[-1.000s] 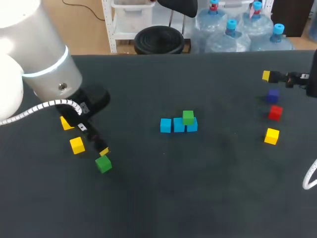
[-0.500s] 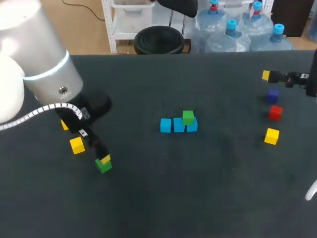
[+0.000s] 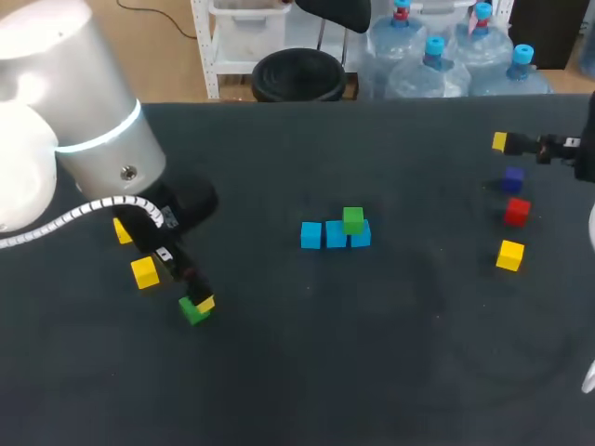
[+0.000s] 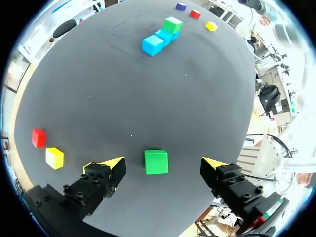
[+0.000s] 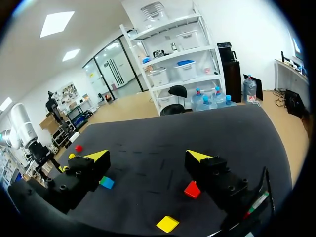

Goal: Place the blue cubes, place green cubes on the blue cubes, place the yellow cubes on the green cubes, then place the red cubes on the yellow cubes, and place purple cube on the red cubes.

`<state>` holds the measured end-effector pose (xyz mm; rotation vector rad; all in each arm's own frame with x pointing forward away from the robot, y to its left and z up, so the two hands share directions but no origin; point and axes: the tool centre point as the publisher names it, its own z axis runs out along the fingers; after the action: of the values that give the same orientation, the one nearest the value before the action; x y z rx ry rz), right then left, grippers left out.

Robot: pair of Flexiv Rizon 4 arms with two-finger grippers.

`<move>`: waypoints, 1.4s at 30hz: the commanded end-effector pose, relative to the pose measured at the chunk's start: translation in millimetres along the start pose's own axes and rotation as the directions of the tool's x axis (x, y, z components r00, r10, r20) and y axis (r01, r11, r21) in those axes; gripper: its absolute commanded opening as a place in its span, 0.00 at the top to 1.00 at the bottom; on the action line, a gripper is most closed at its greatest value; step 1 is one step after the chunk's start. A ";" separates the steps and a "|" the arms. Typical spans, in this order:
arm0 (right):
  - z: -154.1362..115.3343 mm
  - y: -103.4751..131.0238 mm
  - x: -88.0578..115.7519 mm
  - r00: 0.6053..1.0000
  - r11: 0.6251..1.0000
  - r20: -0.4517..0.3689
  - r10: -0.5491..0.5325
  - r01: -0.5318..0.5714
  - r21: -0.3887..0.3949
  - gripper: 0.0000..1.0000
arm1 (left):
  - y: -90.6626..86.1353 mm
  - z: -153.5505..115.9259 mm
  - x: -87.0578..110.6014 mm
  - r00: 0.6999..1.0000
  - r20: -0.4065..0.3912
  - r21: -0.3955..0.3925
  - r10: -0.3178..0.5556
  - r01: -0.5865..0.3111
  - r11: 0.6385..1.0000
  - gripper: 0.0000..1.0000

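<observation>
The dark counter (image 3: 372,372) is taken up by a build at its middle and by loose stock left out to either side, an arrangement that is judged to give each arm its own supply within reach. The left arm (image 3: 84,158) is bent low over the near left part, so that the left gripper (image 4: 163,164) is brought above the loose green cube (image 3: 192,311). In the left wrist view its fingers are seen spread wide, one on each side of that cube and touching neither face. The gripper is thus open, and the cube is not yet held but rests on the counter. This hovering pose is judged to be the set-up for a pinch on two opposite faces. The right arm (image 3: 586,153) is kept at the far right edge, and the right gripper (image 5: 147,157) is spread apart with nothing in it, apparently parked out of the way. The blue cubes (image 3: 336,234) are laid touching in a row as the base layer, and one placed green cube (image 3: 352,220) is already set on the row's right end, so the green layer is judged to be unfinished. A yellow cube (image 3: 144,272) lies just beside the left gripper. Another yellow cube (image 3: 509,254), a red cube (image 3: 517,212) and the purple cube (image 3: 511,179) are left in a line near the right arm for the later layers.
</observation>
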<state>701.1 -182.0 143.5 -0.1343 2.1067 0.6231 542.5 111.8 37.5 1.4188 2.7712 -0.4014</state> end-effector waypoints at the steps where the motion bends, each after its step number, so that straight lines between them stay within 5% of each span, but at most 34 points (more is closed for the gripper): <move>1: -0.1 0.1 -0.3 1.000 1.000 0.000 0.000 0.000 0.000 0.00 | 8.0 -0.6 -0.6 1.000 0.015 0.010 -0.020 0.019 1.000 0.00; 9: -0.1 0.1 -0.3 1.000 1.000 0.000 0.000 0.000 0.000 0.00 | 26.8 -102.6 -16.0 0.966 0.241 0.036 -0.091 0.085 0.996 0.00; 30: -0.1 0.1 -0.3 1.000 1.000 0.000 0.000 0.000 0.000 0.00 | 26.8 -102.6 -16.0 0.966 0.241 0.036 -0.091 0.085 0.996 0.00; 35: -0.1 0.1 -0.3 1.000 1.000 0.000 0.000 0.000 0.000 0.00 | 26.0 -63.1 -24.8 0.998 0.054 0.035 -0.028 0.026 0.999 0.00; 42: -0.1 0.1 -0.3 1.000 1.000 0.000 0.000 0.000 0.000 0.00 | 10.0 -42.3 -33.7 0.994 -0.088 -0.021 0.058 -0.060 0.998 0.00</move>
<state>701.2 -181.5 144.0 -0.1337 2.1088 0.6200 565.2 120.4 81.9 1.4613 2.6860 -0.4114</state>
